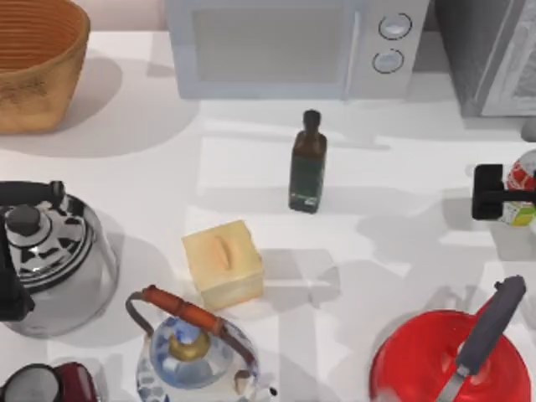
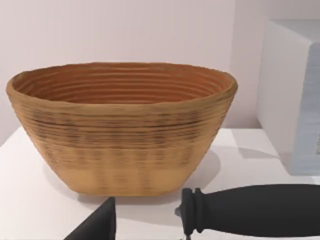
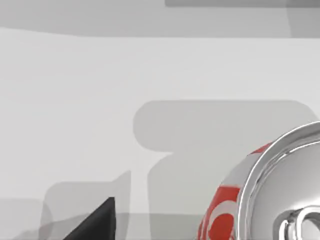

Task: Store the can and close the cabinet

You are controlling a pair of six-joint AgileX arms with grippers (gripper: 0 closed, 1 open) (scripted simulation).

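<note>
The right hand (image 1: 512, 194) sits at the right edge of the table (image 1: 402, 226) in the top view, a black finger block beside the can (image 1: 523, 186) — the can's red band and yellow-green base show just past that block, toward the table's right edge. The fingers do not pinch the can. In the right wrist view the can (image 3: 235, 210) looms close, its silver top and red band tilted toward the camera, with one dark fingertip (image 3: 97, 222) off to the side and apart from it.

Beyond the right hand, toward the back of the table, stands the grey cabinet (image 1: 490, 54), and next to that a white microwave (image 1: 293, 46). Well to the left of the hand a dark green bottle (image 1: 307, 163) stands upright. Nearer the front edge than the hand lies a red pan (image 1: 419, 364) with a dark handle.

The left arm is parked at the table's left side; its own fingers cannot be made out there. Its wrist view looks over a woven basket (image 2: 122, 127) — a dark fingertip (image 2: 100, 225) shows low in that picture. Near it sit a steel kettle (image 1: 54, 260), a patterned teapot (image 1: 188, 352) and a pale yellow box (image 1: 223, 264).
</note>
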